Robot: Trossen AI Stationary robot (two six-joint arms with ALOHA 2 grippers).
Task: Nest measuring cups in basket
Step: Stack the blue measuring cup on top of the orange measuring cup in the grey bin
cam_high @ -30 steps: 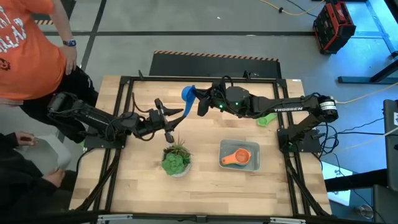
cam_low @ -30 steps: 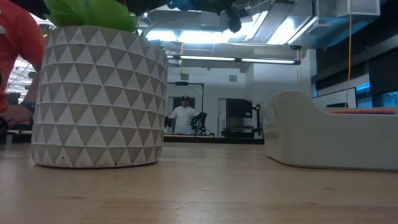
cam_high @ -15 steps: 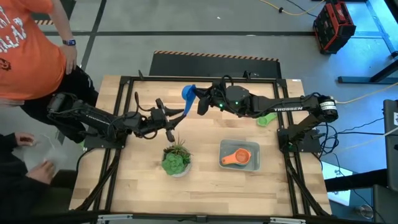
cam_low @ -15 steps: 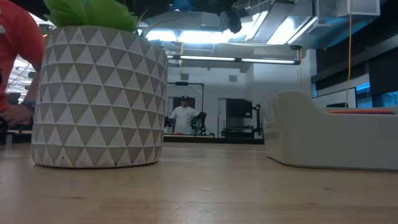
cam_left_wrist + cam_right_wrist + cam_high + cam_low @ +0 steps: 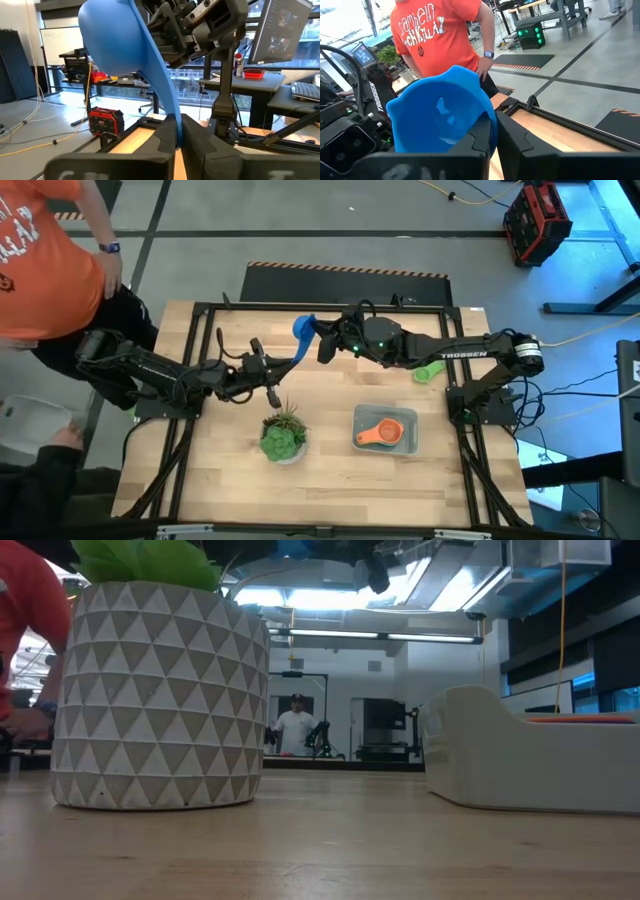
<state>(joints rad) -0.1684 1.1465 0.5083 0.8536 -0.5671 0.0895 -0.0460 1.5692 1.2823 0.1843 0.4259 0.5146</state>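
Note:
A blue measuring cup (image 5: 303,329) hangs in the air over the table's far middle, between my two arms. My left gripper (image 5: 288,366) reaches it from the table's left and is shut on its handle. My right gripper (image 5: 319,343) comes from the right and is shut on its bowl. The bowl fills the left wrist view (image 5: 120,40) and the right wrist view (image 5: 440,115). An orange cup (image 5: 383,432) lies in the greyish basket (image 5: 409,442). A green cup (image 5: 429,370) lies on the table under my right arm. My left gripper (image 5: 176,135) pinches the blue cup's handle (image 5: 169,107) near its free end between its two fingers, coming roughly level from the table's left. The handle runs from the fingers up to the bowl, which is clear of the table. My right gripper (image 5: 492,137) grips the bowl's wall at the rim (image 5: 491,119), one finger (image 5: 477,137) on the inner side and one (image 5: 515,140) on the outer. It comes from the table's right. The cup is lifted clear, its open side facing along my right arm.
A green spiky plant in a white patterned pot (image 5: 283,437) stands near the table's middle, just on the near side of my left gripper; the pot (image 5: 160,695) fills the low view's left, the basket (image 5: 540,760) its right. A person in orange (image 5: 50,250) stands beyond the far-left corner.
My left gripper has closed on the blue cup's handle. The cup and my right gripper have stayed where they were. A person's hand by the table's left edge has shifted.

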